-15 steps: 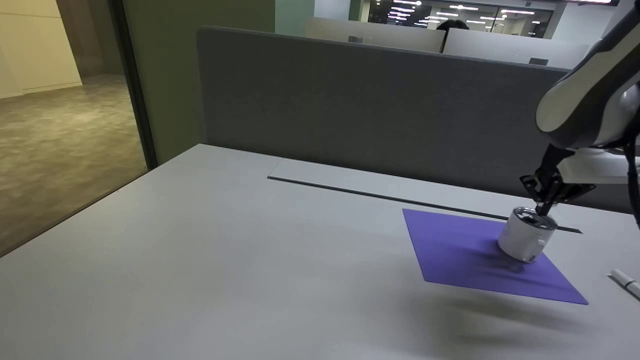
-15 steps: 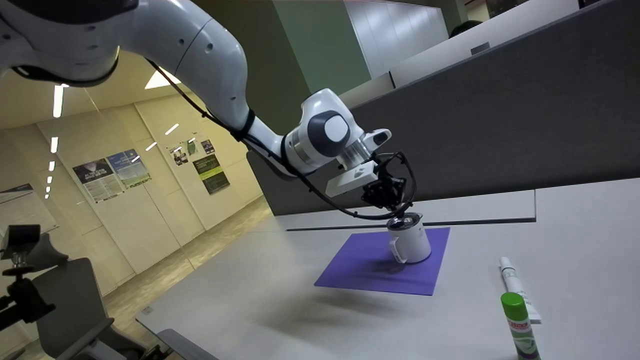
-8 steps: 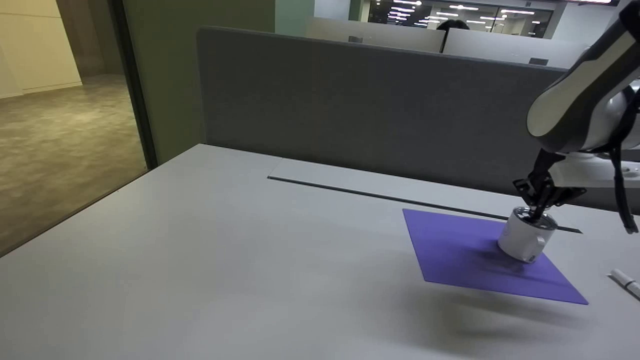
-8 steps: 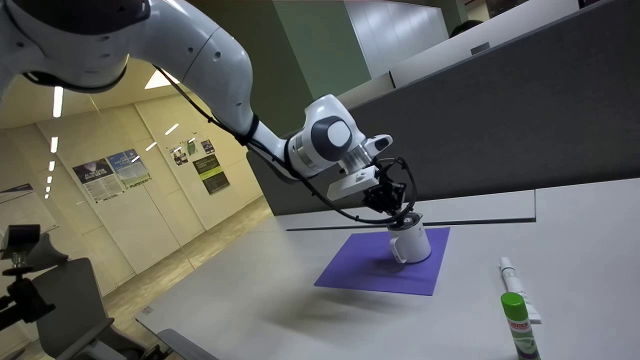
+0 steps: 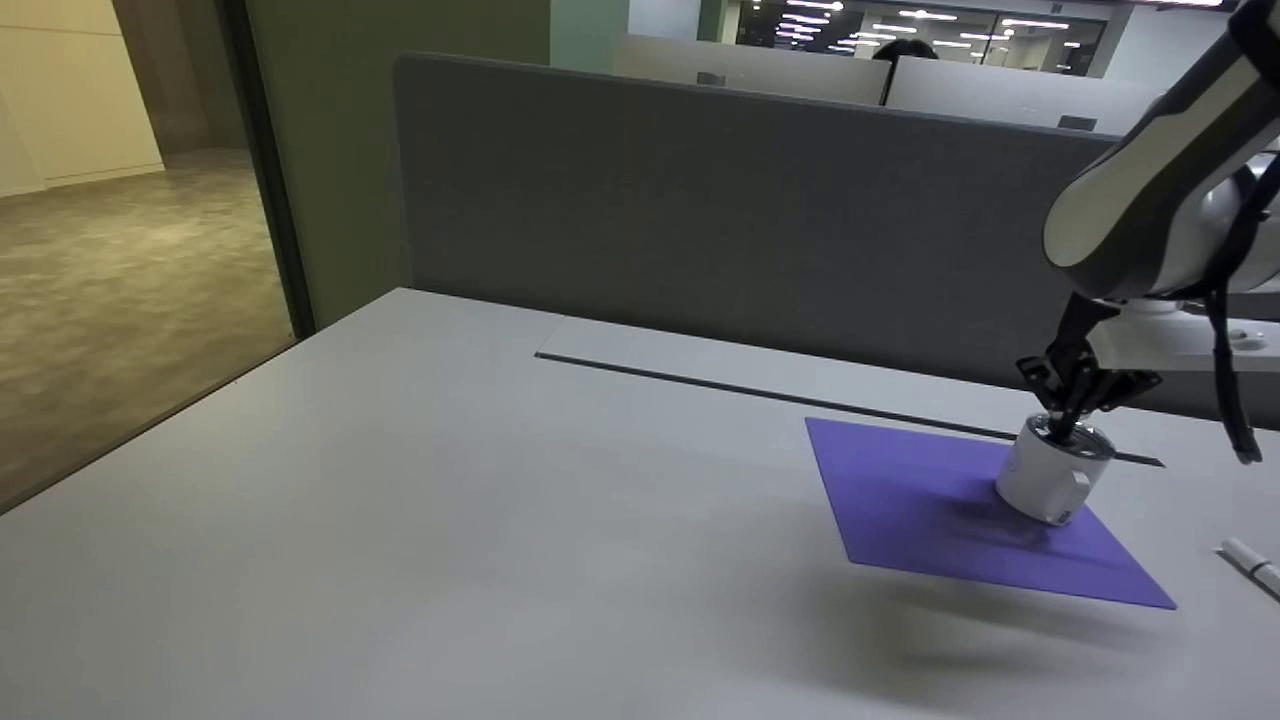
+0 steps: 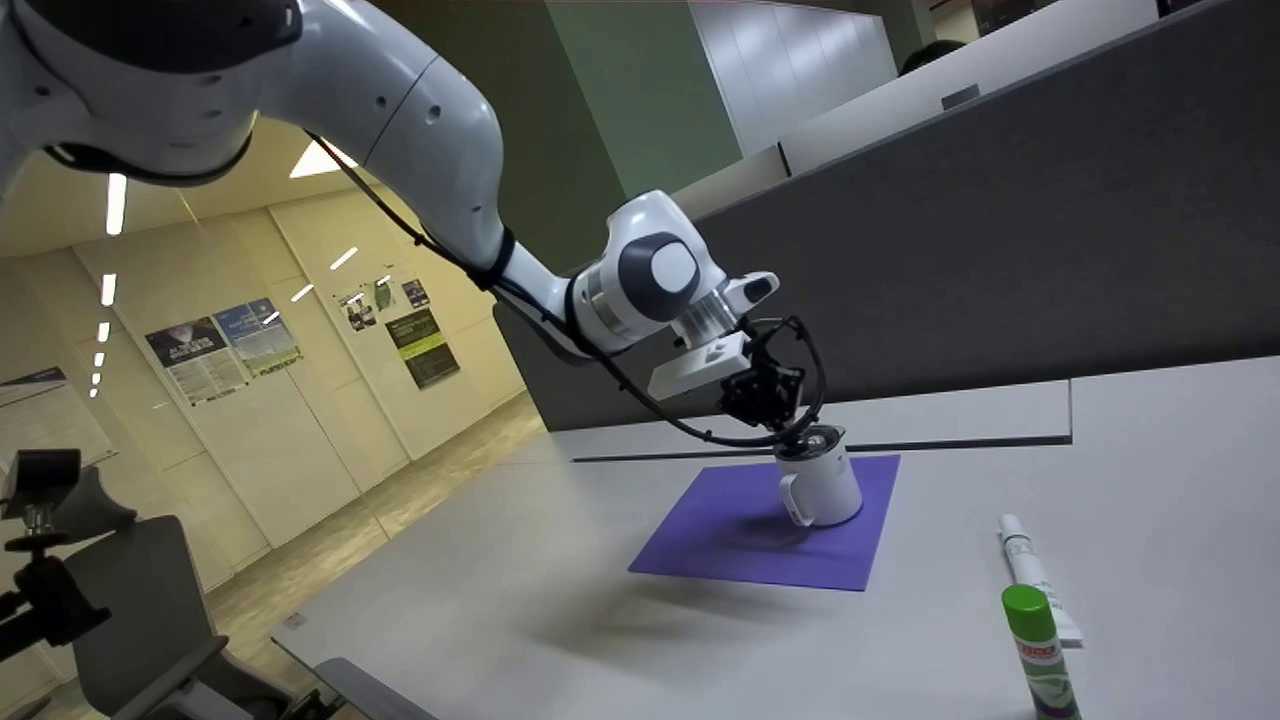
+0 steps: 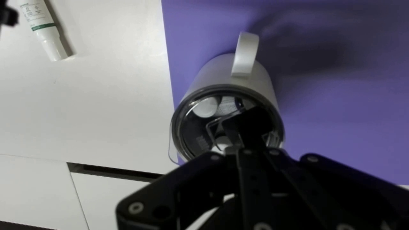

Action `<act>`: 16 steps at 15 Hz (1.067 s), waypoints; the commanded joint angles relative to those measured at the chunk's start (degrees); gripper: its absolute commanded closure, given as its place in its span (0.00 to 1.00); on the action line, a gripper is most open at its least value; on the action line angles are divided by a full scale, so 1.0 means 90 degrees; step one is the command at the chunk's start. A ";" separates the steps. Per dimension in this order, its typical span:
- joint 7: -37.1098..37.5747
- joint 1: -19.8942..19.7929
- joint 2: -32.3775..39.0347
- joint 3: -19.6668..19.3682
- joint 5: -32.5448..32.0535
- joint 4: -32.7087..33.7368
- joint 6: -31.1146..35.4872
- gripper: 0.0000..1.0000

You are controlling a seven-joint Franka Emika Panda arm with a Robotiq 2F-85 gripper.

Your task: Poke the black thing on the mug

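The white mug (image 5: pixel 1043 490) stands upright on a purple sheet (image 5: pixel 915 505); it also shows in an exterior view (image 6: pixel 825 490). In the wrist view the mug (image 7: pixel 217 72) has its handle pointing up the picture and a clear, dark-rimmed lid (image 7: pixel 193 137). White round things show through the lid. My gripper (image 7: pixel 252 127) is shut, its black fingertips together over the right half of the lid. In both exterior views the fingertips (image 5: pixel 1063 430) (image 6: pixel 792 440) are at the lid; contact is unclear. The black thing on the lid cannot be told apart from my dark fingertips.
A white tube (image 6: pixel 1035 575) lies on the table, also in the wrist view (image 7: pixel 44 32). A green-capped glue stick (image 6: pixel 1040 645) stands near it. A grey partition (image 5: pixel 700 210) rises behind the table. A black cable (image 6: pixel 640 395) loops beside the gripper.
My gripper has moved down and across the lid, from near one side of the rim toward its middle, shifting left in an exterior view. The mug and sheet have not moved.
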 commanded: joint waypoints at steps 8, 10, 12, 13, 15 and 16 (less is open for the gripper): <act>-0.0076 0.0012 0.0233 -0.0047 0.0023 0.0211 -0.0085 1.00; -0.0061 0.0028 0.0224 -0.0081 0.0000 0.0207 -0.0066 1.00; -0.0048 0.0048 0.0193 -0.0130 -0.0035 0.0181 -0.0043 1.00; -0.0041 0.0051 0.0192 -0.0154 -0.0046 0.0177 -0.0021 1.00; -0.0035 0.0049 0.0192 -0.0186 -0.0049 0.0167 0.0004 1.00; -0.0025 0.0054 0.0193 -0.0209 -0.0055 0.0161 0.0020 1.00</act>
